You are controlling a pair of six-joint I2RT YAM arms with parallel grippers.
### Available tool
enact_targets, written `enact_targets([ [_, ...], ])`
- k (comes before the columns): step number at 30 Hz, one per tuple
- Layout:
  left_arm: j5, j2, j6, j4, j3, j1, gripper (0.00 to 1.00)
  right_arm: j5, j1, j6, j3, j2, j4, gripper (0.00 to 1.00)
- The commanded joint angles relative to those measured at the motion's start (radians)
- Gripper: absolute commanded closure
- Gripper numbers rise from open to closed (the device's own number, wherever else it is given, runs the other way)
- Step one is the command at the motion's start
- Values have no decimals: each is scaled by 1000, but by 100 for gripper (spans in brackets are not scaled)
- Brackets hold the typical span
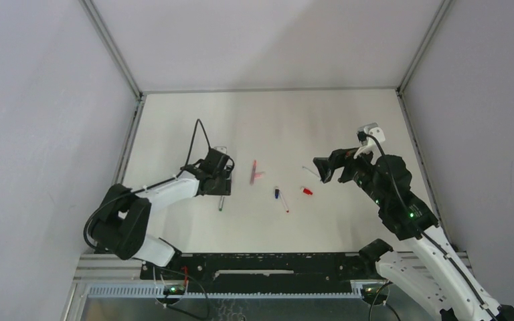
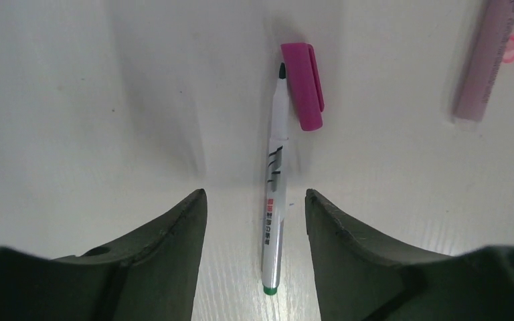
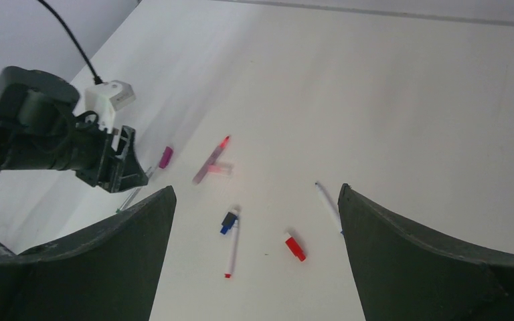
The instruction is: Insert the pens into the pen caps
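Note:
My left gripper (image 2: 254, 194) is open, low over the table, its jaws either side of a white pen (image 2: 274, 194) with a green end, not touching it. A magenta cap (image 2: 303, 87) lies beside that pen's tip. A pinkish pen (image 2: 485, 63) lies a little further right. In the top view the left gripper (image 1: 219, 177) covers that pen's (image 1: 221, 202) upper part. My right gripper (image 1: 326, 170) is open and empty, raised above a blue cap (image 3: 228, 222), a red-ended pen (image 3: 231, 247), a red cap (image 3: 295, 247) and a white pen (image 3: 328, 206).
The pinkish pen (image 1: 253, 171) and a pink cap (image 1: 260, 175) lie mid-table. Grey walls enclose the white table (image 1: 274, 120) on three sides. A black rail (image 1: 254, 264) runs along the near edge between the arm bases.

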Motion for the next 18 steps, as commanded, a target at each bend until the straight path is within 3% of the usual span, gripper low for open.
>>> enact_targets([
  [1, 3, 54, -10, 55, -5, -18, 40, -36, -6, -2, -1, -17, 11, 1],
  [8, -14, 149, -31, 33, 29, -37, 60, -32, -8, -15, -1, -40, 4, 1],
  [10, -22, 183, -50, 20, 36, -41, 72, -30, -8, -17, -1, -46, 1, 1],
  [12, -27, 215, -66, 12, 37, -46, 94, -27, -8, -20, -1, -53, -1, 1],
  [13, -31, 226, -75, 9, 33, -49, 99, -26, -9, -21, -1, -55, -3, 1],
  [18, -35, 234, -114, 16, -7, -67, 100, -19, -9, -32, -1, -51, -14, 1],
])
